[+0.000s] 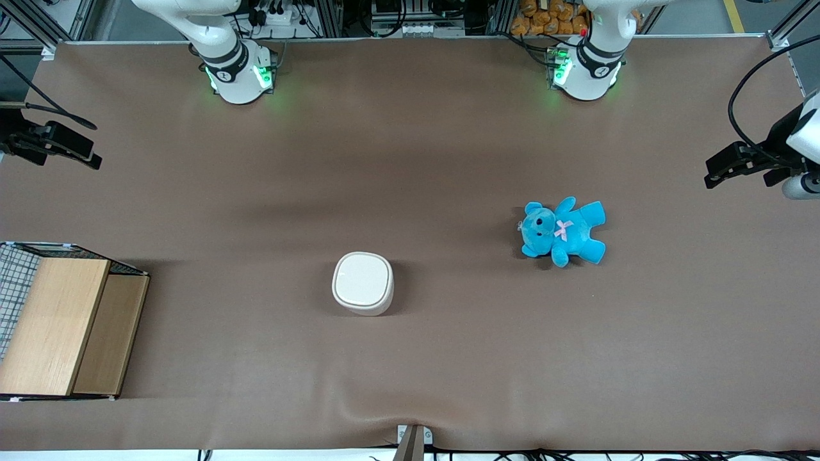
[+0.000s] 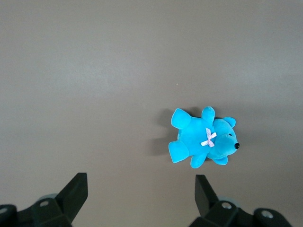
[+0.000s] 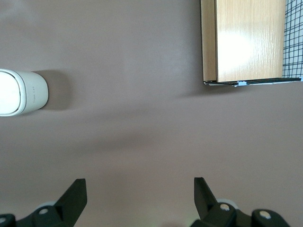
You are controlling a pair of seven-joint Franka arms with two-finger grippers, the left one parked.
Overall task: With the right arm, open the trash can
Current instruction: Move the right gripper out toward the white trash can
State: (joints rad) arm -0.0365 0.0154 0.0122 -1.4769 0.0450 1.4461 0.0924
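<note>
Bin [image 1: 362, 283], lid shut, sits just below the front frame's centre on the desk [image 1: 410, 358]. End effector [image 3: 137, 201], fingers spread and empty, hangs well apart from it; best to approach from above and catch the lid's free edge.

Large white jointed right arm [image 1: 224, 61] with black joint band, green light glowing at base, rises out of front view from table edge farthest from front camera. Black two-finger gripper [image 3: 139, 196] hangs high above brown table surface at working arm's end, pointing straight down. Fingers [image 3: 75, 194] spread wide apart (both black tips show in right wrist view, bare surface between), gripping nothing, touching nothing. Black gripper body shows at edge of front view.
</note>
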